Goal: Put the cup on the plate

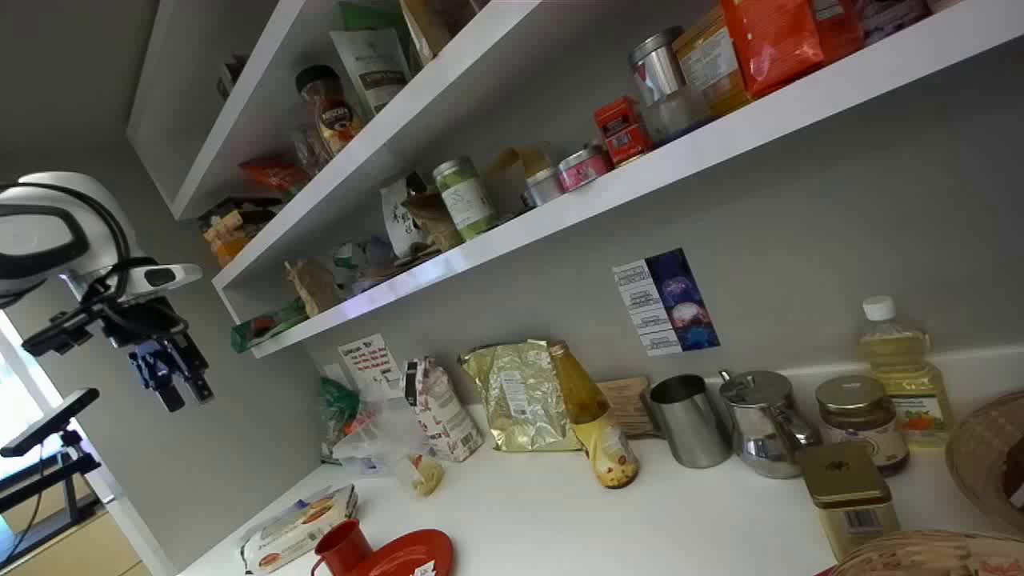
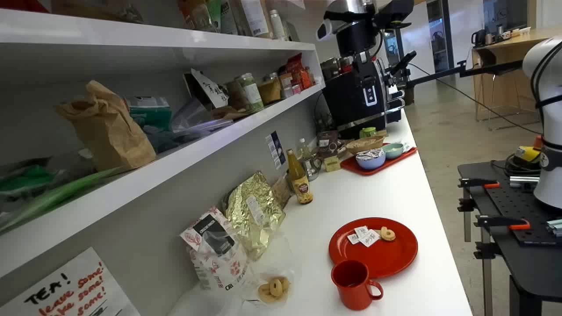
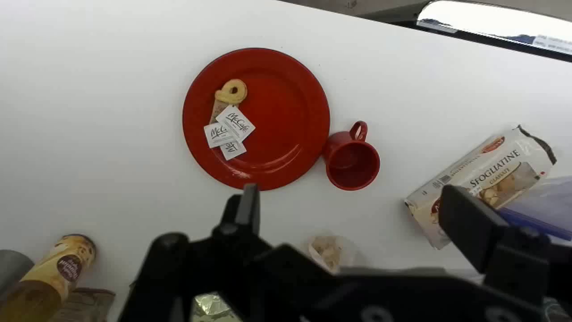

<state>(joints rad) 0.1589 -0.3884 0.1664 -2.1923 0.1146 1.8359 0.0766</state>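
Observation:
The red cup (image 3: 353,165) stands upright on the white counter, right beside the red plate (image 3: 281,112) in the wrist view. Its handle points toward the top of that view. I cannot tell whether the cup touches the plate's rim. Both exterior views also show the cup (image 1: 342,546) (image 2: 354,294) and the plate (image 1: 392,556) (image 2: 390,259). The plate carries white paper packets (image 3: 232,125) and a ring cookie (image 3: 234,91). My gripper (image 3: 351,192) is open and empty, its fingers wide apart. It hangs high above the counter in an exterior view (image 1: 188,396).
A pastry pack (image 3: 487,179) lies right of the cup in the wrist view. A bottle (image 2: 300,177), a gold foil bag (image 2: 254,215) and a flour bag (image 2: 217,252) stand along the wall. A loaded shelf (image 1: 480,248) overhangs the counter. A red tray (image 2: 401,158) holds bowls.

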